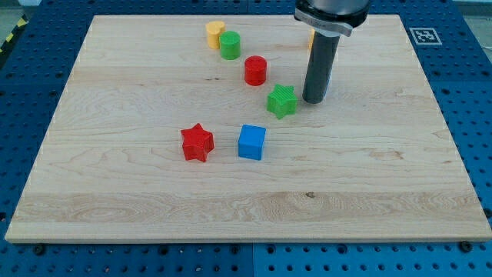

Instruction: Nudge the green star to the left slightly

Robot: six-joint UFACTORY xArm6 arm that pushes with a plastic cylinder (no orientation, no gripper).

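The green star (282, 101) lies on the wooden board (154, 192) a little right of centre, in the upper half. My tip (314, 100) rests on the board just to the star's right, a small gap away. The dark rod rises from it toward the view's top.
A red cylinder (255, 71) stands up-left of the star. A green cylinder (230, 45) and a yellow block (214, 35) sit near the view's top. A blue cube (251, 142) and a red star (197, 143) lie below the green star. Something orange (310, 40) shows behind the rod.
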